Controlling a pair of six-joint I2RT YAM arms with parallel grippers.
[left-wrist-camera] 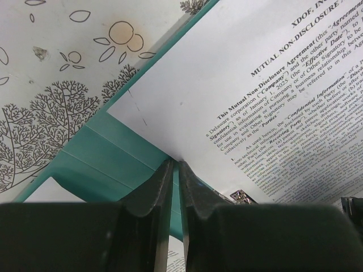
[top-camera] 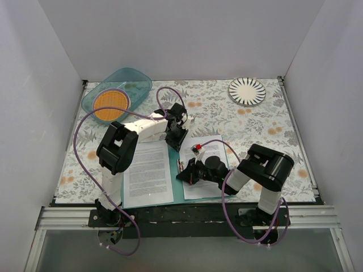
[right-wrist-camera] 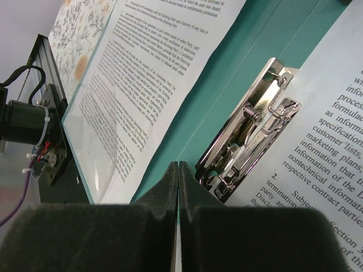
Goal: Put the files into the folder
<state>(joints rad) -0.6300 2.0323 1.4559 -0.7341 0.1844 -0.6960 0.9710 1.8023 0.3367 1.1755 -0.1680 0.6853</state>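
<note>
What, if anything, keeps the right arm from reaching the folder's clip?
Nothing visible, so probably yes: the right gripper, shut, hangs right beside the clip over the bare spine of the folder, and the sheets lie beside the clip, not over it.

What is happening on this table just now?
Two robot arms are working over an open teal folder that lies flat on the table. The left sheet lies on one half of it and the right sheet on the other. The left hand is at the right sheet's edge, its fingers nearly together. The right hand, shut, sits just beside the metal clip at the spine.
</note>
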